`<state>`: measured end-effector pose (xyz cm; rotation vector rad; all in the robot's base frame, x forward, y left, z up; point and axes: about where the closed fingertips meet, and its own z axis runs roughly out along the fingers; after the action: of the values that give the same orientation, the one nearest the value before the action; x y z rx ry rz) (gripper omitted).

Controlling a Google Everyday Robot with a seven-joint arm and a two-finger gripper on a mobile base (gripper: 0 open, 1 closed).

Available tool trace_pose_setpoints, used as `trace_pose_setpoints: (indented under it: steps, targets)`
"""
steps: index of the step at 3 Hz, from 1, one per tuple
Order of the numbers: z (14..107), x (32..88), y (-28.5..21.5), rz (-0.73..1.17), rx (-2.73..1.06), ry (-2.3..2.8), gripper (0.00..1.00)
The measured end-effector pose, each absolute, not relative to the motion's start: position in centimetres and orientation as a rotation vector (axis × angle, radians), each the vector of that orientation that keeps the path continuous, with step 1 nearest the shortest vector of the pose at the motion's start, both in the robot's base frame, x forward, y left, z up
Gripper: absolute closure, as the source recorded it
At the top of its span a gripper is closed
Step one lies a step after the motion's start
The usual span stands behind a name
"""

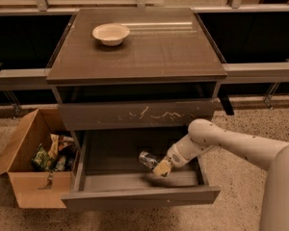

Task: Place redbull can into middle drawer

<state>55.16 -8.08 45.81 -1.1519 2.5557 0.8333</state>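
Tool (pixel 160 168) sits low inside the open middle drawer (pixel 139 198), clamped on one end of the redbull can (pixel 147 159). The can is tilted just above the grey floor. Risks: release at this tilt lets the can roll toward a drawer wall. On retreat, the wrist may clip the scratched drawer front (pixel 135 115) overhead.

claw (pixel 162 168) at redbull can (pixel 147 159) inside middle drawer (pixel 139 196), bowl (pixel 111 33) on cabinet top (pixel 154 52)
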Motion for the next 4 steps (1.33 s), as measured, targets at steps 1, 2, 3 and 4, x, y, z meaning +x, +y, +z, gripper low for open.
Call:
trace_pose_setpoints:
  steps: [1, 2, 3, 4]
  targets:
    - [43.8, 56.8, -8.0, 0.863, -1.127, 2.549, 1.0]
    - [41.6, 57.5, -7.6, 0.909, -1.129, 2.545, 1.0]
    - [40.0, 57.9, -6.9, 0.965, -1.136, 2.539, 0.74]
    - [39.5, 58.1, -6.3, 0.998, -1.154, 2.524, 0.5]
